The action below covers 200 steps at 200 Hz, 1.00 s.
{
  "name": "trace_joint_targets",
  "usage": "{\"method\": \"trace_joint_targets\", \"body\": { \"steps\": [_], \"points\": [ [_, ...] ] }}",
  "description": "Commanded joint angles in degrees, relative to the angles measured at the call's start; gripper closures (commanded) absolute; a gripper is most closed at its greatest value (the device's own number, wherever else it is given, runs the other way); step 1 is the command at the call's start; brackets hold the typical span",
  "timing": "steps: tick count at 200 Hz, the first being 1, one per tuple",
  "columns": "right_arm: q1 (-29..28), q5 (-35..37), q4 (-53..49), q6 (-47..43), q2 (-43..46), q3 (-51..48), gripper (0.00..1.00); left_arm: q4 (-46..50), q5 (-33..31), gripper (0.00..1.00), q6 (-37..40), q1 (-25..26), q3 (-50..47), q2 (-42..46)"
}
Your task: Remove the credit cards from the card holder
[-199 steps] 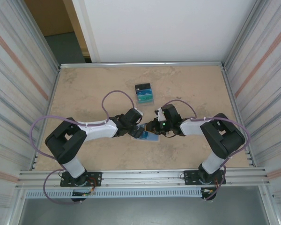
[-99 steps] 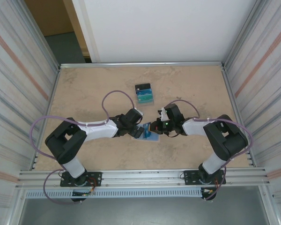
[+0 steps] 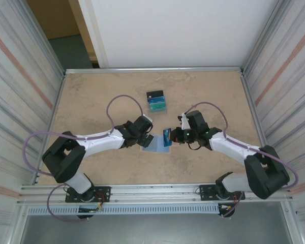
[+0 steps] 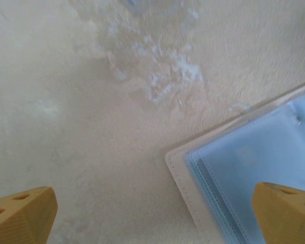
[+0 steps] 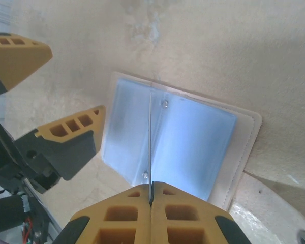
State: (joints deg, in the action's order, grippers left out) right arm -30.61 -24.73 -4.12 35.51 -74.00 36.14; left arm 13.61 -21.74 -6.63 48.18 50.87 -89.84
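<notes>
The card holder lies open on the table, pale blue inside with a pale rim; its corner shows in the left wrist view. My right gripper is shut on a blue credit card, held just right of and above the holder. In the right wrist view the card is seen edge-on, running out from my shut right gripper. My left gripper stands open at the holder's left edge; in its own view the left gripper has one fingertip over the holder.
A small pile of black, blue and teal cards lies farther back at the table's middle. The left gripper's yellow fingers stand close to the left of the held card. Metal rails border the table.
My right gripper has shut on the blue card and drawn back to the right with it, away from the holder. The left arm has stretched slightly forward, gripper still open.
</notes>
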Motion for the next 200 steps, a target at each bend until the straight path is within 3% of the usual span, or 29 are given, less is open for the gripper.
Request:
{"method": "trace_joint_targets", "body": {
  "steps": [1,22,70,127,200],
  "points": [
    [0.2,2.8,-4.2,-5.5,4.3,2.3,0.98,-2.0,-1.9,0.01,2.6,-0.2,2.4,4.4],
    [0.1,2.5,-6.2,-8.7,7.3,3.7,0.98,-7.7,1.0,0.01,5.3,-1.2,1.1,7.6],
    [-1.6,0.4,-10.6,-18.9,11.6,8.1,0.98,-18.6,27.2,0.01,8.8,-10.5,-2.6,14.2],
    [-2.9,-4.3,-14.3,-29.6,12.2,12.4,1.0,-10.8,54.4,0.06,26.5,-12.1,0.8,17.8],
    [-3.6,-10.2,-18.0,-37.0,11.6,15.6,1.0,-2.3,64.4,0.34,34.3,-11.9,5.6,15.2]
  ]
}}
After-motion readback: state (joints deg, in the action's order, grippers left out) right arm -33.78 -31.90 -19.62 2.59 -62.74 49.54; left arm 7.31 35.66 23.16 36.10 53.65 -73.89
